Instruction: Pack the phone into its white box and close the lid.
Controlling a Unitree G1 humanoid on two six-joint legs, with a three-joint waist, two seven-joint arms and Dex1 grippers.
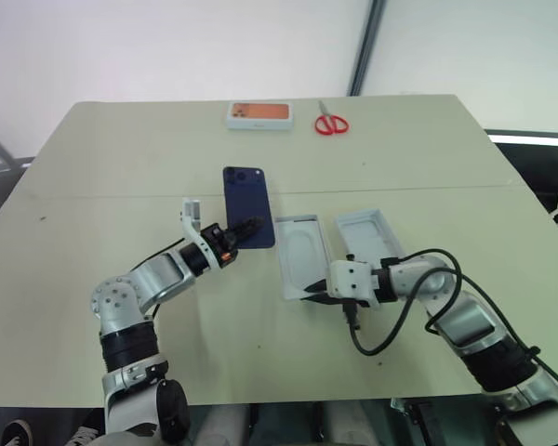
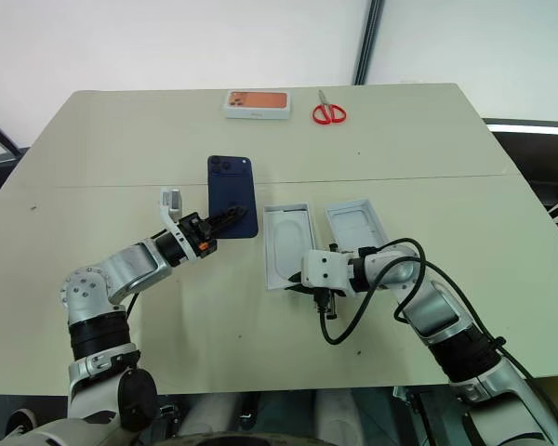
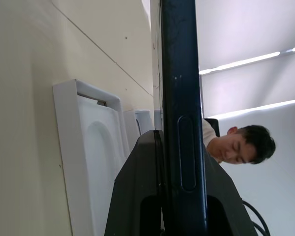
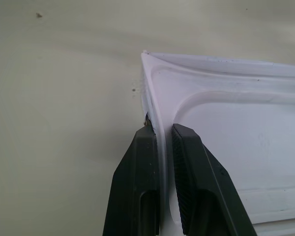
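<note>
Right wrist view: my right gripper (image 4: 162, 135) pinches the white box (image 1: 302, 253) rim. Left gripper (image 1: 246, 229) clamps the phone (image 1: 248, 206), raised just beside the box. Next, I'd lower it in squarely.

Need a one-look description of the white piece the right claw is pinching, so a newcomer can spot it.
On the beige table, look just right of the dark blue phone that the left claw holds up. Two white open shells lie side by side; it is the white box, the one nearer the phone, its near rim pinched by the right claw, unlike the untouched lid.
</note>
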